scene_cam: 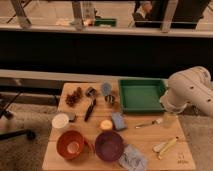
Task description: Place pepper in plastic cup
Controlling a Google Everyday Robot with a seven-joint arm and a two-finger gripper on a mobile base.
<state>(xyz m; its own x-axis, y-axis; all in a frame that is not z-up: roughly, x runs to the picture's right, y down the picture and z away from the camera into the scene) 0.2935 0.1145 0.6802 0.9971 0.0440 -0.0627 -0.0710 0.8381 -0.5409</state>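
While the white arm (192, 89) hangs over the right edge of the worktop (150, 139), its end effector (168, 107) sits by the green tray (141, 95), above what looks like the clear plastic cup (169, 120); wide or narrow, you cannot tell. The pepper (105, 125), seemingly the small orange piece, lies midway between the left and right edges, just beside the blue sponge (119, 121). Reach left over the brush (149, 124), come down squarely, and grip without nudging the purple bowl (109, 145).
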